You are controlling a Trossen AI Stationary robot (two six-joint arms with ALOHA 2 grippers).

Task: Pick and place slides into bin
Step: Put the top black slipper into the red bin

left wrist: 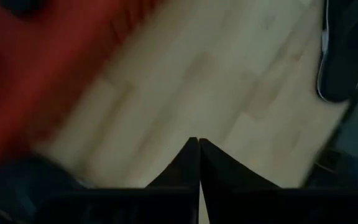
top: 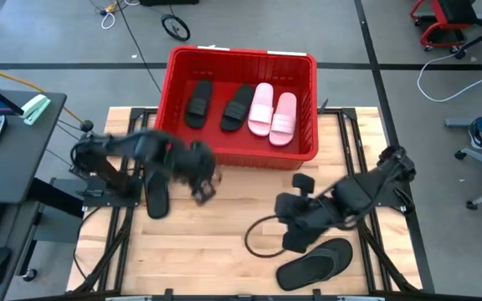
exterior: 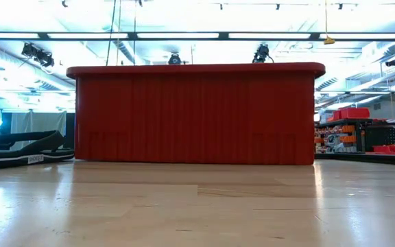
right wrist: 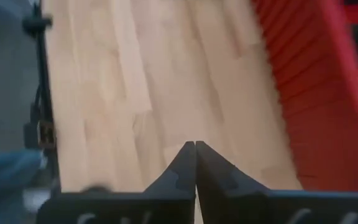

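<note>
Slides lie in two places: two black ones (top: 199, 102) and two pale pink ones (top: 273, 110) inside the red bin (top: 241, 58), two more black on the table. One black slide (top: 156, 199) sits just beside the left gripper (top: 204, 189), whose fingers are pressed together, empty. Another black slide (top: 314, 262) lies near the right gripper (top: 302, 181), likewise clenched on nothing.
</note>
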